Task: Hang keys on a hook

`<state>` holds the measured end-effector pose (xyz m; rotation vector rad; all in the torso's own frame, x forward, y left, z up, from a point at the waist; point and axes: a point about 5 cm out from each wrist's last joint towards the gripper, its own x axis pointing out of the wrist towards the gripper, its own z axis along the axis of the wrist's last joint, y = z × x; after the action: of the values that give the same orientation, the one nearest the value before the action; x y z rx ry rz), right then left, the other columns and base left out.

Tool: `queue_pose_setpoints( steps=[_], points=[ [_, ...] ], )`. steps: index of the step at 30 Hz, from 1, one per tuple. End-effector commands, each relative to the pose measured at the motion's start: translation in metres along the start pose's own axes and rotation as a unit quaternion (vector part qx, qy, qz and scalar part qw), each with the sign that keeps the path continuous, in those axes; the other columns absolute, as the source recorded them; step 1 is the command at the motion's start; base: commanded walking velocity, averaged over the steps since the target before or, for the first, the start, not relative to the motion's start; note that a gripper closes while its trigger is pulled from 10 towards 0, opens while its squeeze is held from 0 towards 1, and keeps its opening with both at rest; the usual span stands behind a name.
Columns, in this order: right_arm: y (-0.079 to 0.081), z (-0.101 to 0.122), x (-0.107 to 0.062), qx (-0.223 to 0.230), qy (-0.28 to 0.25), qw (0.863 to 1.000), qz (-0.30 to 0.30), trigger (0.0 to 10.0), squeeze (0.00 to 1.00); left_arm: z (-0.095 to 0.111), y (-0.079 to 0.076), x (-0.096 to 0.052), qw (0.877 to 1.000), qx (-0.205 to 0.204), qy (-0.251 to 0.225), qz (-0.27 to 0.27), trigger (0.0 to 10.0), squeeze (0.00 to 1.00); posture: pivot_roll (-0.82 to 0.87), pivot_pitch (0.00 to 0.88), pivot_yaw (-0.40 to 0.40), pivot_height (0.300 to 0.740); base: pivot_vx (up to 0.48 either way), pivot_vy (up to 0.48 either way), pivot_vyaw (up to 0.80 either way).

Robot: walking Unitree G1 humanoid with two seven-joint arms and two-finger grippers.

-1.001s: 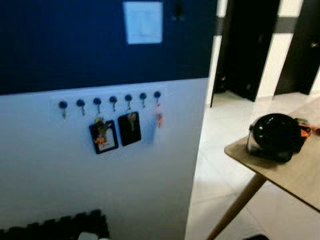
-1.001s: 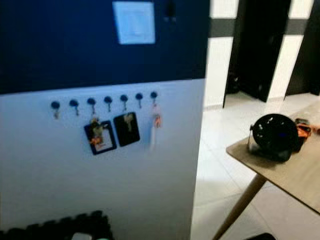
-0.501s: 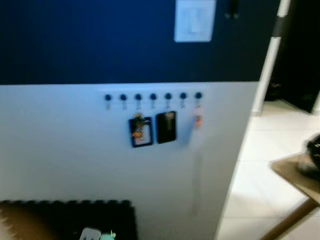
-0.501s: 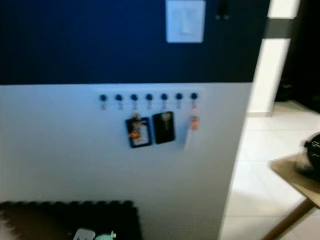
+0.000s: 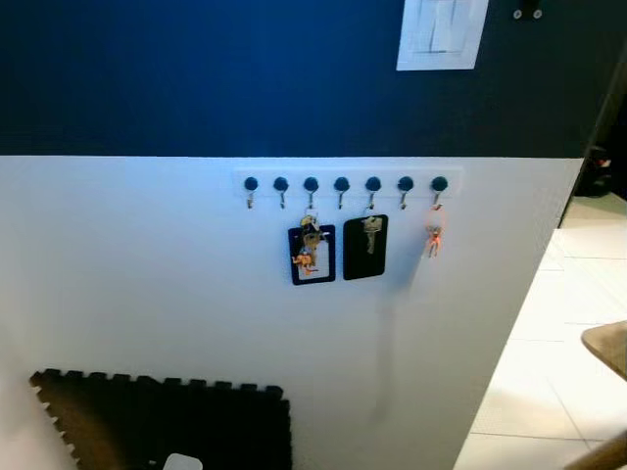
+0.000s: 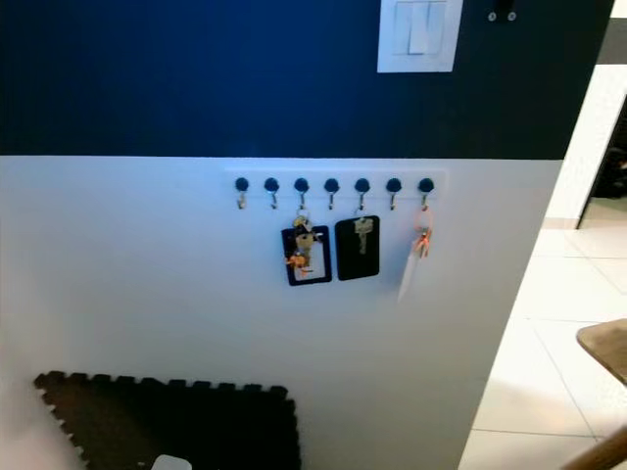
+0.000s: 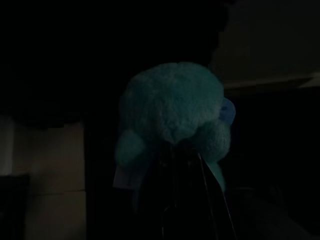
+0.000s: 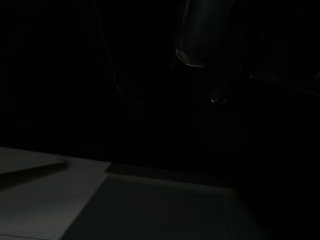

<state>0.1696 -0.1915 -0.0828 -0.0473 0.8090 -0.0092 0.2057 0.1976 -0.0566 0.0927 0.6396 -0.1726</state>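
Teal plush keychain (image 7: 172,107); wall hook rack (image 5: 343,184), three hooks occupied.

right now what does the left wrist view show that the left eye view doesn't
Left wrist view: a teal plush, deep in shade, a pale label beside it. Left eye view: the hook rail on the wall, two black key holders, an orange key, a light switch, a dark foam mat. Shared: maybe the white scrap at the mat's edge is that label; cannot tell.
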Motion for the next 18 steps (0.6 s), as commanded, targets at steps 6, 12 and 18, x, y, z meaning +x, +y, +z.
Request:
queue_pose_setpoints(
  steps=[6, 12, 18],
  points=[
    [0.0016, -0.0022, -0.0002, 0.006, 0.007, 1.0, 0.002, 10.0, 0.0, -0.0014, -0.0015, 0.001, 1.0, 0.007, 0.012, -0.002, 10.0, 0.0, 0.05, 0.03, 0.018, 0.74, 0.0, -0.37, 0.0],
    [0.0017, -0.0023, -0.0001, 0.006, 0.008, 1.0, 0.001, 10.0, 0.0, -0.0021, 0.0045, 0.001, 0.999, -0.005, 0.022, 0.025, 10.0, 0.0, 0.05, 0.029, 0.019, 0.74, 0.0, -0.08, 0.0],
    [0.0031, -0.0036, -0.0005, 0.008, 0.009, 1.0, 0.003, 10.0, 0.0, -0.002, 0.0063, 0.0006, 0.999, -0.002, 0.023, 0.023, 10.0, 0.0, 0.06, 0.03, 0.021, 0.74, 0.0, 0.0, 0.0]
  ],
)
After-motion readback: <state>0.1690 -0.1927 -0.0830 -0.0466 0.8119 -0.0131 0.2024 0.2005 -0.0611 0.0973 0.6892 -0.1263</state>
